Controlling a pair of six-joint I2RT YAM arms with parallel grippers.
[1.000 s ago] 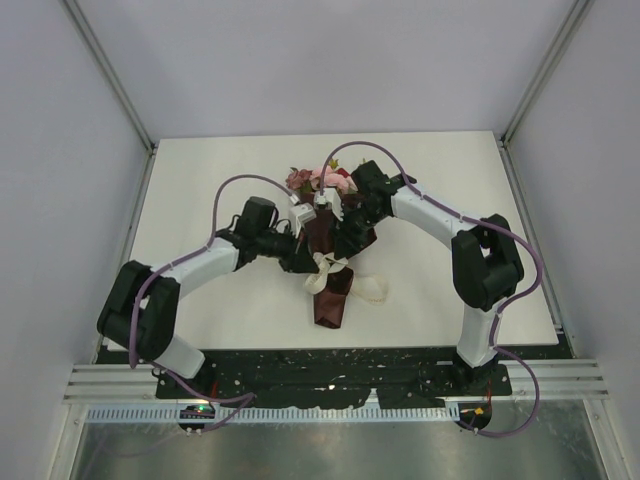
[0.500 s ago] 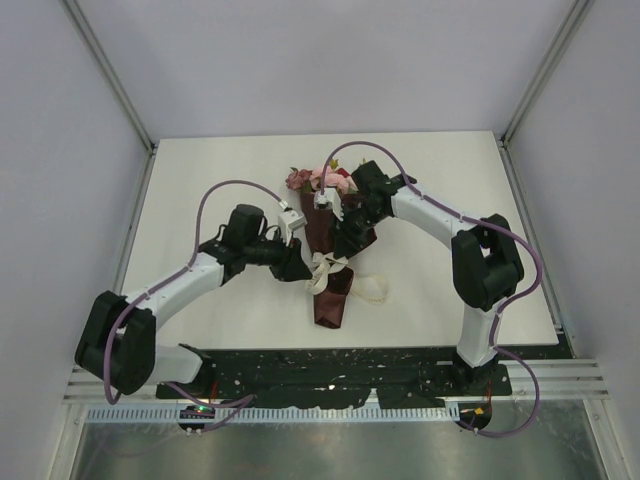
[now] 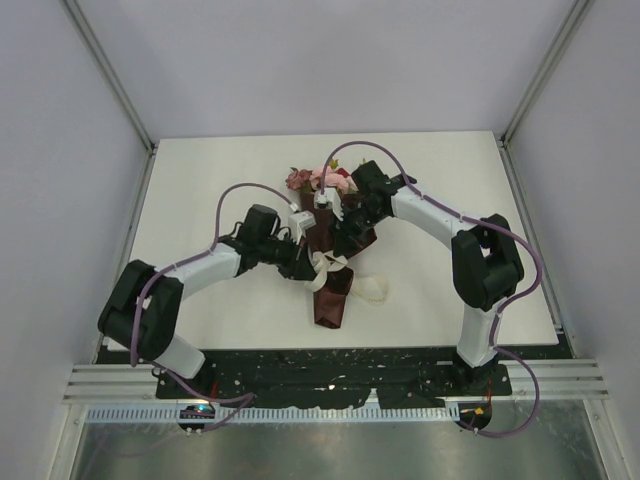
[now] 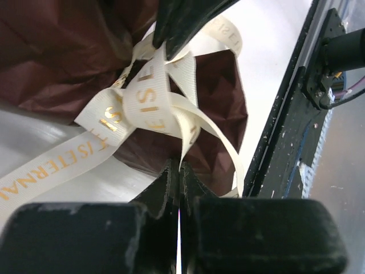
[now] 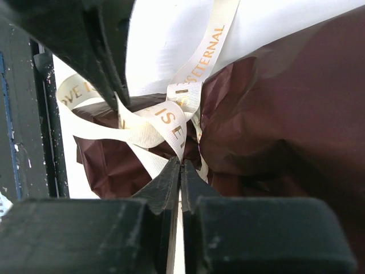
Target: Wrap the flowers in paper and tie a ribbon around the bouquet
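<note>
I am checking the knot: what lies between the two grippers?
The ribbon, crossed in a knot on the bouquet; the left gripper and right gripper each pinch a strand. Both wrist views show it.

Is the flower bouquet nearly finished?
Nearly. Done: the flowers are wrapped in the maroon paper, and the cream ribbon goes around it in a crossed knot. In hand: the left hand and right hand each pinch a ribbon strand. Left: pull the knot tight, perhaps make a bow, and let go.
</note>
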